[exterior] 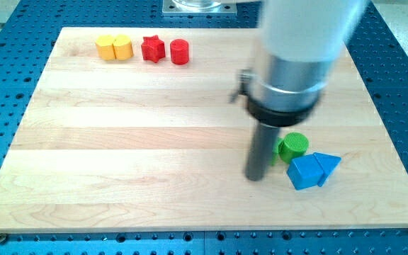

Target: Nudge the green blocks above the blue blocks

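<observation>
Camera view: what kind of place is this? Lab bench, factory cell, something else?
Most likely a robotics lab bench. A wooden board lies on a blue perforated table, of the optical-breadboard kind. Small coloured blocks sit on it, among them a red star and a green cylinder, with my tip just left of the green cylinder.

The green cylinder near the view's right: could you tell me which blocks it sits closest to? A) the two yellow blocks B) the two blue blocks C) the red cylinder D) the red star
B: the green cylinder sits just above the blue cube and the blue triangular block, with my tip to their left; the yellow and red blocks lie far off by the view's top left.
</observation>
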{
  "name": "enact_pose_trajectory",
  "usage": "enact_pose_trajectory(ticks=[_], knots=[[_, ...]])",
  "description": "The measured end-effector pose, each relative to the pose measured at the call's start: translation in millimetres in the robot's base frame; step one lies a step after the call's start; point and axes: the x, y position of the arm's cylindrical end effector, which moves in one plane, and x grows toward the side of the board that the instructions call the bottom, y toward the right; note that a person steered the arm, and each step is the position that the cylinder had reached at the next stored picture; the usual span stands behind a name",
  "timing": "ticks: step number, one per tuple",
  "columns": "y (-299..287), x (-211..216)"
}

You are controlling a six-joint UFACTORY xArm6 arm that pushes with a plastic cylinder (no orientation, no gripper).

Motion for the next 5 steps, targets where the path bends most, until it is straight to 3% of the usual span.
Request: enact_pose_trajectory(ticks=[1, 3, 5], knots=[[-29, -29], [74, -37], [90, -80]])
